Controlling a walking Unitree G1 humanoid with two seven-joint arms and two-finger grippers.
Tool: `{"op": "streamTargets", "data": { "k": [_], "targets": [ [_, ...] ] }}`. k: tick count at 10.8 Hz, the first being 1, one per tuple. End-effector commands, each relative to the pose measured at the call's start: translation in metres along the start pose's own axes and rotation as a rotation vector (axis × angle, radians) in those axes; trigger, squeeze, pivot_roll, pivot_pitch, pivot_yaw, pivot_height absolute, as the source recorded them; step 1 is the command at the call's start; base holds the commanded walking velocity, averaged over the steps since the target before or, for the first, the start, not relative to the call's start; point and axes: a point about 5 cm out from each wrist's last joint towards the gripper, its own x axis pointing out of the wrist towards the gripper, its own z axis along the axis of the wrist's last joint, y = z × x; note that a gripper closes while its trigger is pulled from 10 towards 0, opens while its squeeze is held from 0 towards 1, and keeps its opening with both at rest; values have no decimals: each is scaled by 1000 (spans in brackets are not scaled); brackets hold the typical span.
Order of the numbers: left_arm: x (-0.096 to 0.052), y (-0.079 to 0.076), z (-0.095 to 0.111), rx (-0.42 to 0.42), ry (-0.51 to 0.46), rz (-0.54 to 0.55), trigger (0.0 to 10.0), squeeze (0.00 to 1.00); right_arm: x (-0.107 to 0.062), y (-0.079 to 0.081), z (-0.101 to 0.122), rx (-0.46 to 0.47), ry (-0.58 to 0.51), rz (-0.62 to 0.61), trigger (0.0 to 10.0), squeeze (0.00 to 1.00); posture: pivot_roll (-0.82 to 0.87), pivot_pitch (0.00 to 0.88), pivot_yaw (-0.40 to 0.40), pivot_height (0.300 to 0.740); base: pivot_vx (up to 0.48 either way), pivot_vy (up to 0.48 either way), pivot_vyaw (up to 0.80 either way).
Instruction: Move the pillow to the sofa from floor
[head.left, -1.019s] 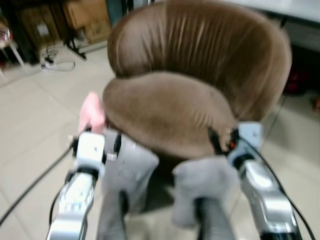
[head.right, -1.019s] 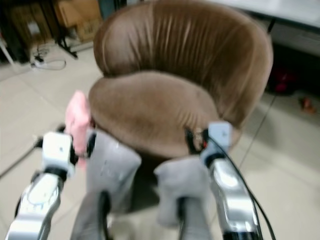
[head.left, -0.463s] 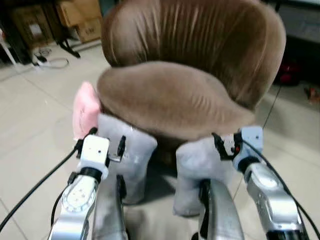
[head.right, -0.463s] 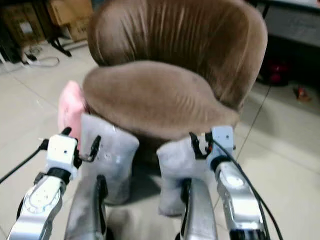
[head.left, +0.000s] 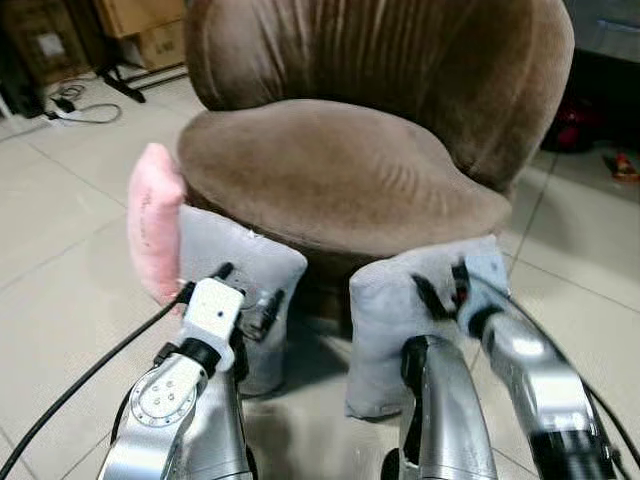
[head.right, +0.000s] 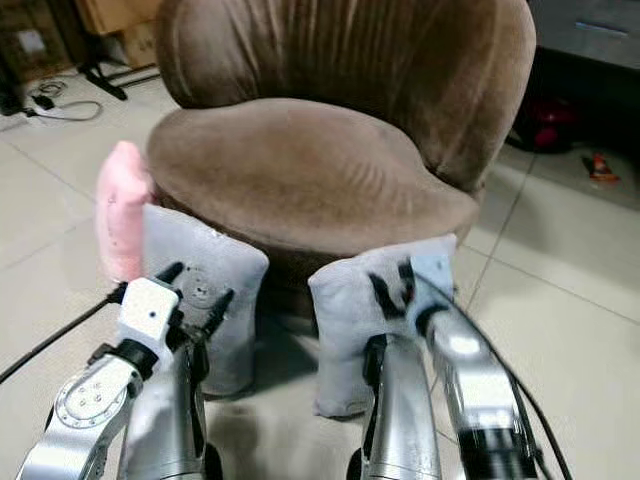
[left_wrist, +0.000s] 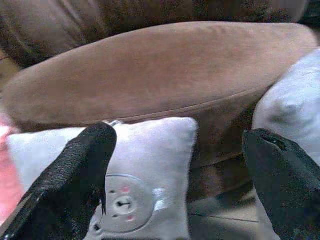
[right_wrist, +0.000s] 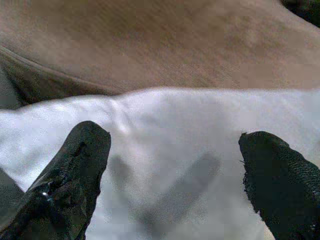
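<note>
Now both grippers' fingers spread: left (head.left: 243, 290) at one grey pillow (head.left: 262, 270); right (head.left: 438, 286) at another (head.left: 385, 320).

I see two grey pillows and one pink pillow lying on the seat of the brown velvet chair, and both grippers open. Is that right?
Not quite. The two grey pillows and the pink pillow stand on the tiled floor, leaning against the brown velvet chair, as the left eye view shows. The left gripper and right gripper are indeed open.

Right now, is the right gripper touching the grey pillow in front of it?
Cannot tell. In the right wrist view the open right gripper frames the grey pillow closely, but neither contact nor gap shows plainly.
</note>
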Motion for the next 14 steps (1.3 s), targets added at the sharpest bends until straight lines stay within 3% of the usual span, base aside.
{"op": "streamTargets", "data": {
  "k": [1,3,4,7,8,9,14],
  "targets": [
    [-1,-3,0,-1,-1,-40,10000,0,4,2,1,3,27,42,10000,1000,-44,0,-17,391,0,0,0],
    [-2,-8,-2,-5,14,-134,10000,0,22,0,0,-54,92,31,10000,1000,-40,0,-17,391,0,0,0],
    [-2,-12,-3,-9,22,-212,10000,0,38,-5,-4,-95,175,-48,10000,0,-34,0,-12,391,0,0,0],
    [-6,-13,-5,-2,24,-241,10000,0,51,-3,-19,-143,292,-89,10000,0,-24,0,-18,391,0,0,0],
    [-7,-13,-5,-2,26,-245,10000,0,51,-1,-24,-158,316,-75,2275,0,-23,0,-22,391,0,0,0],
    [-8,-12,-4,1,25,-248,10000,0,51,3,-30,-168,341,-54,0,0,-24,0,-23,391,0,0,0],
    [-6,-12,-1,4,23,-277,10000,0,50,1,-41,-199,369,-30,0,0,-32,0,-17,391,0,0,0]
  ]
}}
